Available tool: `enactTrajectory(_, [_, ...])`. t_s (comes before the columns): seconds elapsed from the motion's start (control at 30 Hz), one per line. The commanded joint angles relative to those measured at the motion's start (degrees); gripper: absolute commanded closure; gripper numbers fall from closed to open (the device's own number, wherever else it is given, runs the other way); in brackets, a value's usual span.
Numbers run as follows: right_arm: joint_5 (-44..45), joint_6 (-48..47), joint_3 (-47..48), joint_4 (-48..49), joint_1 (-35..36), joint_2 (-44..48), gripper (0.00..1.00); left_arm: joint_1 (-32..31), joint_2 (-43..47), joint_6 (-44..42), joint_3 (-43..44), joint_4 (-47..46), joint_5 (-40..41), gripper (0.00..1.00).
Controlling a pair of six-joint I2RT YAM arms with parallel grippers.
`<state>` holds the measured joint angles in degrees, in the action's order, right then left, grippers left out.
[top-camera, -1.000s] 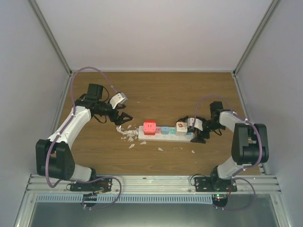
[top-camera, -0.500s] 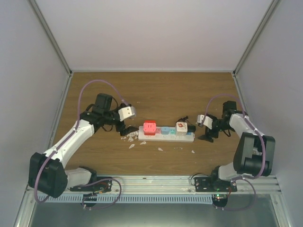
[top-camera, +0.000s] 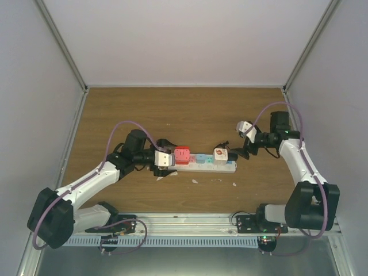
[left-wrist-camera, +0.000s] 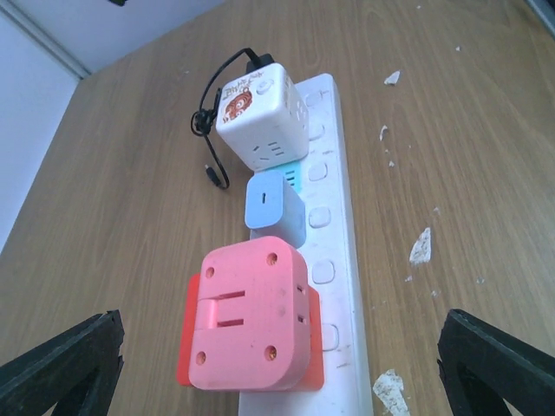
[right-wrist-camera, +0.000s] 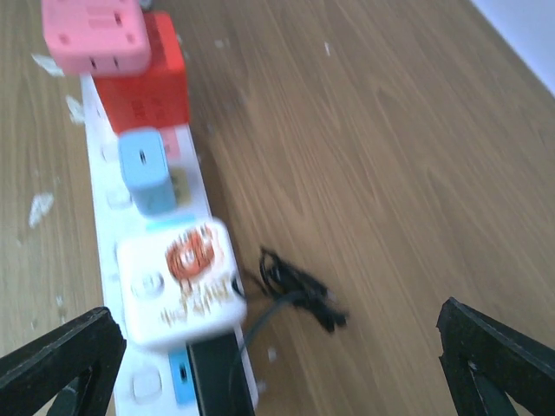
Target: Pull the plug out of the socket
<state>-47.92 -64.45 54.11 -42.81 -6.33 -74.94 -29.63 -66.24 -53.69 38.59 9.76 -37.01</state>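
Nothing is pulled yet, I judge: pink adapter [left-wrist-camera: 250,316], blue charger [left-wrist-camera: 275,208] and white cube plug [left-wrist-camera: 260,117] all sit in the power strip [top-camera: 201,167], mid-worktop [top-camera: 190,109]. My left fingers [left-wrist-camera: 61,364] gape wide at its end; the right fingers [right-wrist-camera: 61,360] are spread too, holding nothing.

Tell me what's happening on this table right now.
Two robot arms are positioned at a white power strip with several plugs in it. The left gripper is open at the strip's end by the pink plug. The right gripper is open near the white cube adapter. Neither grips anything, and no plug is out yet.
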Motion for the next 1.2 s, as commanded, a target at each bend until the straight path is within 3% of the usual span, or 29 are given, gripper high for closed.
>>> enactTrajectory(0.0, [-3.5,12.56,0.35,9.58,6.03,0.93,0.0,-1.07,1.97,-5.74,-5.47,-13.58,1.18,0.01])
enactTrajectory(0.17, [-2.48,19.04,-0.98,18.84,12.96,0.57,0.0,-3.3,3.72,-11.56,-13.99,-25.75,6.57,0.01])
enactTrajectory(0.47, [-0.49,22.18,-1.41,23.85,18.97,-1.78,0.0,-5.57,1.94,-16.93,-21.16,-42.3,10.53,0.07])
enactTrajectory(1.17, [0.72,23.93,-2.76,25.8,19.51,-0.19,0.0,-8.43,-10.04,-23.05,-20.5,-57.56,17.5,0.29])
